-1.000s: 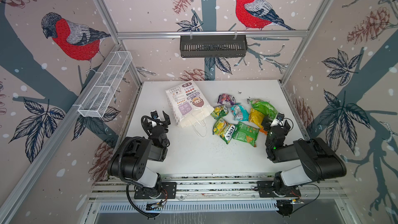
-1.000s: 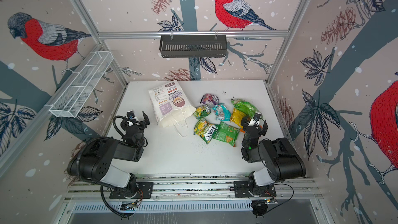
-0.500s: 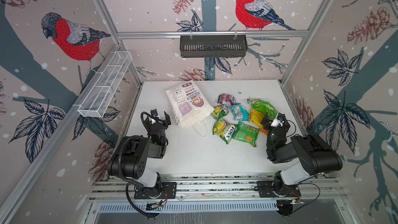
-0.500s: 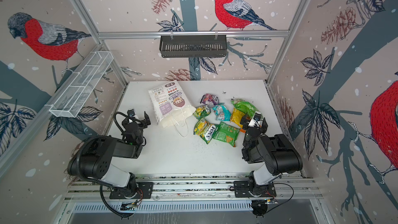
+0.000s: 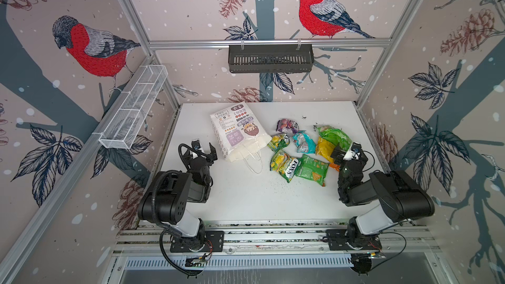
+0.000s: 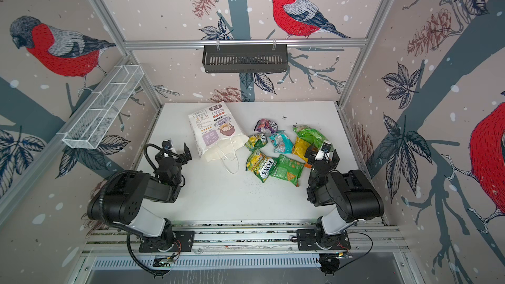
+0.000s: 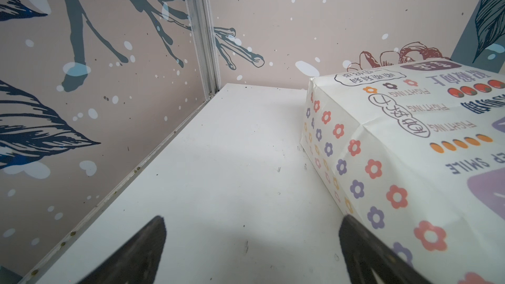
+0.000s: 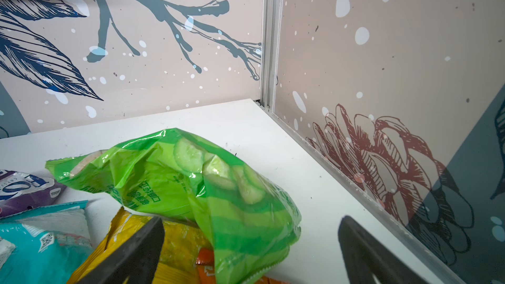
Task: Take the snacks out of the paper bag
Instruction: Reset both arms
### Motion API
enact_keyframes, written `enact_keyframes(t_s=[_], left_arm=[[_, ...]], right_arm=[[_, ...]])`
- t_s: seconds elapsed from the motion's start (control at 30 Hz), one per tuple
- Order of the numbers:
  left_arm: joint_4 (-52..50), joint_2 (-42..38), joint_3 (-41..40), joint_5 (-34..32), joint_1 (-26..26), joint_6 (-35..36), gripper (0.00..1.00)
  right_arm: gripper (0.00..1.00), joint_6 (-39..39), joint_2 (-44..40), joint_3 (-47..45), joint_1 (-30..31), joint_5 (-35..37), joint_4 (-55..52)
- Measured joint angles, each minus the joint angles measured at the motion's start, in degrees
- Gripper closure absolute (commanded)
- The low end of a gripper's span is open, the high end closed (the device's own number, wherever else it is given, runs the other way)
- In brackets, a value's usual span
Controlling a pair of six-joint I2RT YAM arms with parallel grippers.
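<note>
Both pincers stand wide open and empty over a white bench: the left pincer just beside the bag, the right pincer over the near edge of the snacks. Beyond, the bag lies flat, handles at its near end, with the snacks loose on the bench to its right.

paper bag: white, cartoon girl and lilac panels, lying flat at 11 o'clock of the surface, mouth and cord handles toward 5 o'clock.
snacks: crinkly packets loose outside the bag, clustered at 2 o'clock.
FOXS packet: green-yellow, at the cluster's 7 o'clock.
</note>
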Motion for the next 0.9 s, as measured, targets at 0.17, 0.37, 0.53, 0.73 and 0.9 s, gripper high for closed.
enact_keyframes(t_s=[0.17, 0.37, 0.53, 0.73, 0.9], left_arm=[[0.02, 0.02, 0.0, 0.0, 0.0, 0.04, 0.01], [0.02, 0.04, 0.0, 0.0, 0.0, 0.04, 0.01], [0.02, 0.04, 0.0, 0.0, 0.0, 0.04, 0.01], [0.11, 0.04, 0.0, 0.02, 0.0, 0.04, 0.01], [0.2, 0.04, 0.0, 0.02, 0.0, 0.07, 0.01]], right_arm=[[0.0, 0.0, 0.0, 0.0, 0.0, 0.0, -0.2], [0.0, 0.0, 0.0, 0.04, 0.0, 0.0, -0.24], [0.0, 0.0, 0.0, 0.04, -0.02, 0.0, -0.42], [0.0, 0.02, -0.02, 0.33, -0.33, -0.07, -0.59], [0.0, 0.2, -0.07, 0.85, -0.87, -0.74, -1.11]])
